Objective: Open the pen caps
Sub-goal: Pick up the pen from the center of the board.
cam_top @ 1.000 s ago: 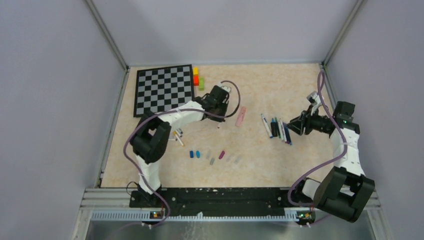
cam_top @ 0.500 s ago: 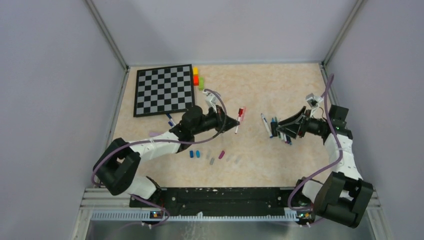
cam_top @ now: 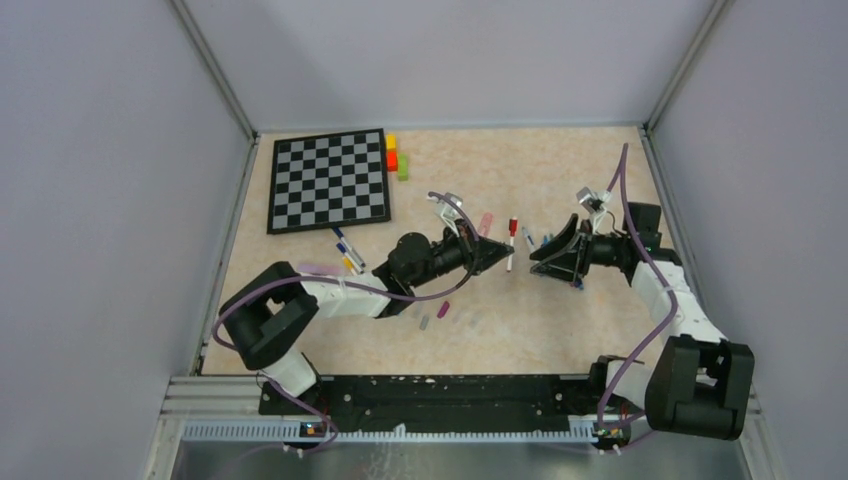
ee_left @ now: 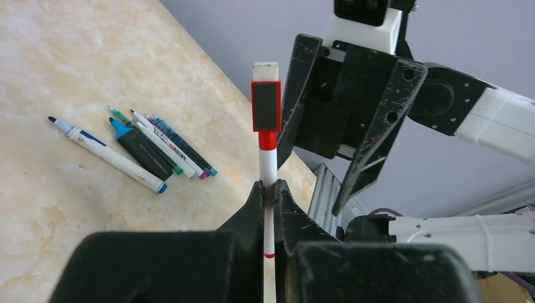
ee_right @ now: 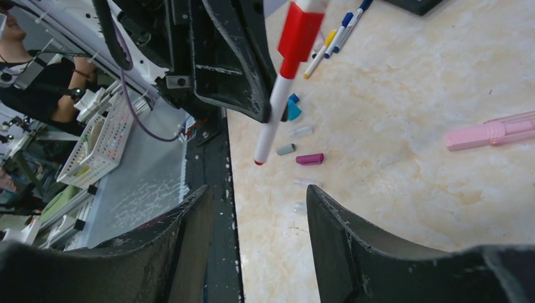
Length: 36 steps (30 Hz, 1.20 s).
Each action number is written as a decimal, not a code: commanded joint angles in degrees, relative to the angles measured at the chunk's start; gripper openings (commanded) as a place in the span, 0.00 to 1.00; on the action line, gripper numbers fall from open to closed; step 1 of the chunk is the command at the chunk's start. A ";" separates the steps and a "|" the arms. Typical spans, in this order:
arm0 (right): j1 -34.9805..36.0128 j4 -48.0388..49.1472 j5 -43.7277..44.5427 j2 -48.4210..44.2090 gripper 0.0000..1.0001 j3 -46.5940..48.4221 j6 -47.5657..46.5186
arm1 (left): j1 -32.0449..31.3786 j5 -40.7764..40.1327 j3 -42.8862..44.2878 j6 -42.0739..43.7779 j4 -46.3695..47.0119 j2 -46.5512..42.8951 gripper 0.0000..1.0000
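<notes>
Several caps [ee_right: 310,158] lay loose on the worktop's [cam_top: 560,170] near half, while the left jaws clamped a pen [ee_left: 269,161] with its red cap [ee_left: 265,106] on and the right jaws stood apart.

Top external: sat high above the near edge and looked down and forward from far off; took in the whole table [cam_top: 560,170], chessboard [cam_top: 328,180] far left.
Left wrist: sat close behind the left gripper [ee_left: 269,186], high, and faced the right gripper [ee_left: 310,186].
Right wrist: sat close behind the right gripper and faced back at the left gripper.
Shared, all three: red-capped marker [ee_left: 268,158].
Shared, top and left wrist: row of pens [ee_left: 145,148].
Shared, top and right wrist: loose caps [ee_right: 309,158], pink highlighter [ee_right: 492,132].
</notes>
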 commanded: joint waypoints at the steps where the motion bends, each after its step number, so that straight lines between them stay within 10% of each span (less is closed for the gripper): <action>1: 1.22 2.27 -1.92 0.03 0.55 0.38 0.16 | -1.26 -2.25 3.27 -1.74 6.44 2.83 0.00; 36: 0.53 1.17 2.64 0.49 0.57 3.44 0.94 | -3.62 3.82 3.65 3.77 -0.42 3.83 0.00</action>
